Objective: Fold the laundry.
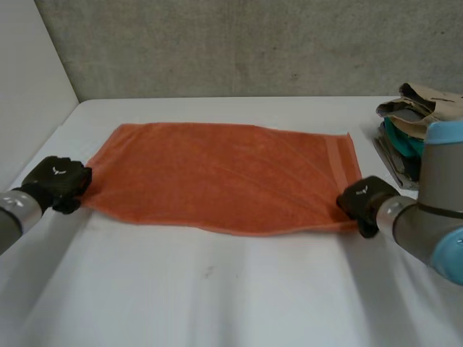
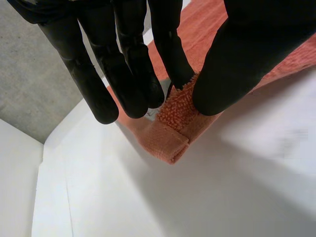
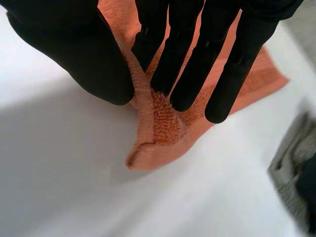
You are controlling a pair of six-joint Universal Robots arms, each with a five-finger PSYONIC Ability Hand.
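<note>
An orange towel [image 1: 224, 177] lies spread flat across the white table [image 1: 217, 289]. My left hand [image 1: 56, 182] is at the towel's near left corner. In the left wrist view that corner [image 2: 170, 131] is pinched between my thumb [image 2: 237, 64] and a finger. My right hand [image 1: 365, 199] is at the near right corner. In the right wrist view the thumb [image 3: 84, 59] and fingers [image 3: 173, 54] squeeze a raised ridge of towel [image 3: 158, 123]. Both hands are just above the table.
A pile of folded clothes [image 1: 416, 130] in tan, teal and dark colours sits at the table's far right, seen beside my right hand [image 3: 296, 168]. A grey wall runs behind the table, with a white wall at the left.
</note>
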